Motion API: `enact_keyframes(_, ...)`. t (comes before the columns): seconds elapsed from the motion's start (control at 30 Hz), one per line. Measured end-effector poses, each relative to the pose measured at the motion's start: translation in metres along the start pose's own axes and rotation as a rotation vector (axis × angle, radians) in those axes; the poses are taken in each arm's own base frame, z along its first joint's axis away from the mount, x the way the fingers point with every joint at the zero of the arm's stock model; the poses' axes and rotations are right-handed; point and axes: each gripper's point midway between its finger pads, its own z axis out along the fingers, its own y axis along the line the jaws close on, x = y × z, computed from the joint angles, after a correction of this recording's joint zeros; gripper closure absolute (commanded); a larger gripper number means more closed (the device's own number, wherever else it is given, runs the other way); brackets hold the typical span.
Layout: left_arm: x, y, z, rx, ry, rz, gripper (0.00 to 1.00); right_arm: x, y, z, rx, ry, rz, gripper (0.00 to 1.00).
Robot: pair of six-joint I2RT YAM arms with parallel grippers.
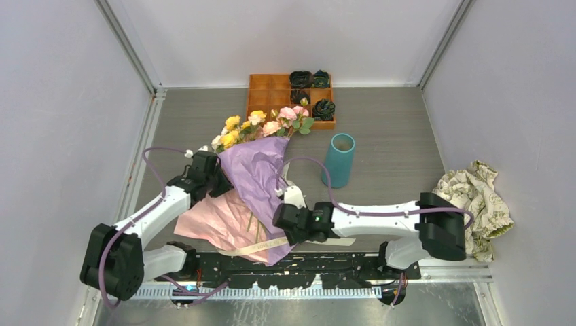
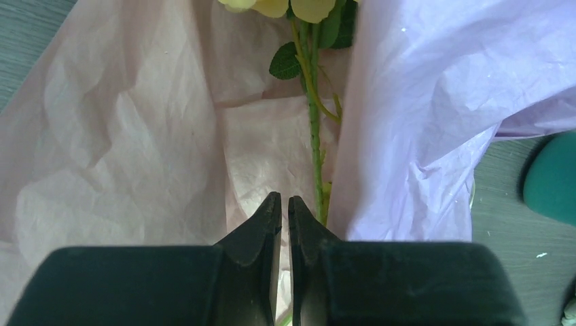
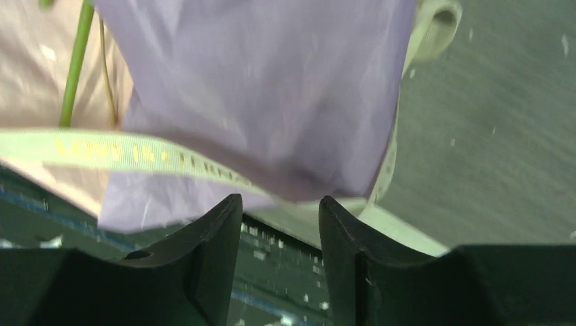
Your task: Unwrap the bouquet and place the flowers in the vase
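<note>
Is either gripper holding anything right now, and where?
Right gripper open, holding nothing. Left gripper shut against the bouquet's pink inner paper; an actual pinch cannot be told.

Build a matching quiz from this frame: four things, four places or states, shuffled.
Things:
1. vase
2. tray
3. cloth
4. left gripper

Places or states:
A. crumpled, farthest right
B. shut, pink paper behind it
C. upright, just right of the bouquet
D. at the back, holding dark rosettes

Pairs: 1-C, 2-D, 3-A, 4-B
</note>
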Motion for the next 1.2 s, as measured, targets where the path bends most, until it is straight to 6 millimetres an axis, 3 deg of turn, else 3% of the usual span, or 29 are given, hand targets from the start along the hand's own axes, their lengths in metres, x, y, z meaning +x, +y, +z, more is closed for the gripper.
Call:
enact_keyframes(0.23, 0.001, -0.002, 0.011, -0.028, 0.011, 0.015, 0.91, 0.042, 0.006, -0.042, -0.030, 0.000, 0.016, 0.50)
enact_keyframes(0.4, 0.001, -0.008, 0.019, -0.044, 0.020, 0.036, 0.93, 0.047, -0.004, -0.061, 0.001, -0.042, 0.037, 0.43)
enact_keyframes(0.57, -0.002, -0.025, 0.019, -0.022, 0.014, 0.064, 0.92, 0.011, -0.008, -0.078, 0.047, -0.180, 0.042, 0.21)
enact_keyframes(0.7, -0.007, -0.046, 0.014, 0.049, -0.007, 0.072, 0.91, -0.031, 0.004, -0.086, 0.109, -0.312, -0.012, 0.20)
enact_keyframes(0.87, -0.021, -0.079, -0.004, 0.186, -0.049, 0.078, 0.89, -0.070, 0.029, -0.069, 0.238, -0.405, -0.123, 0.20)
enact_keyframes(1.07, -0.042, -0.122, -0.015, 0.324, -0.076, 0.114, 0.90, -0.082, 0.025, -0.029, 0.373, -0.391, -0.238, 0.24)
enact_keyframes(1.13, -0.045, -0.133, -0.013, 0.349, -0.069, 0.123, 0.90, -0.089, 0.016, -0.018, 0.411, -0.380, -0.242, 0.33)
enact_keyframes(1.2, -0.043, -0.136, -0.010, 0.361, -0.060, 0.133, 0.90, -0.097, 0.006, -0.010, 0.449, -0.369, -0.241, 0.62)
